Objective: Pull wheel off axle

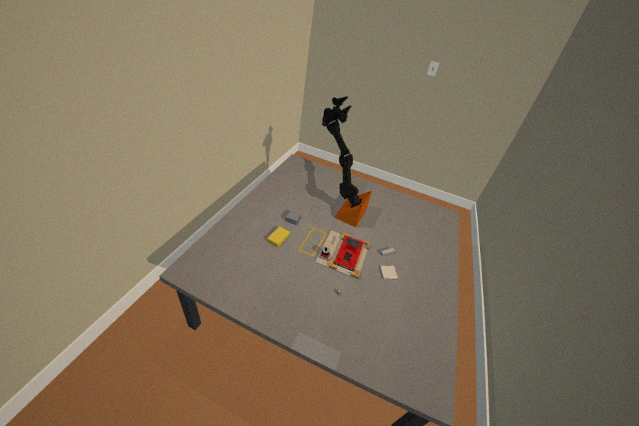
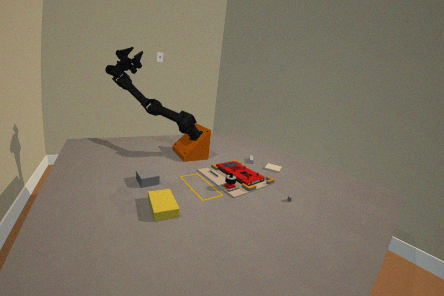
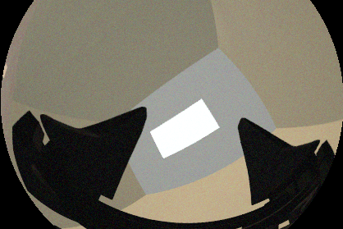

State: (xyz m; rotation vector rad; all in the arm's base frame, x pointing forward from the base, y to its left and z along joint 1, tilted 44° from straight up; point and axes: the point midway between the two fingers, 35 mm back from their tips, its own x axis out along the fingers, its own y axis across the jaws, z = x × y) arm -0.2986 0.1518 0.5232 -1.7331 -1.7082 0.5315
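Observation:
The black wheel with a pale hub sits on the upright axle, whose dark tip shows above it. Below it is a small red and grey base at the corner of the cream board. The marked area is a yellow outline on the table beside the board, with nothing lying in it. My gripper is open and empty, raised high above the table and far from the wheel. The wrist view shows only walls, ceiling and a bright panel, no task object.
A red plate lies on the board between orange corner pieces. A yellow block and a grey block stand beyond the outline. A cream tile and two small grey pieces lie around the board.

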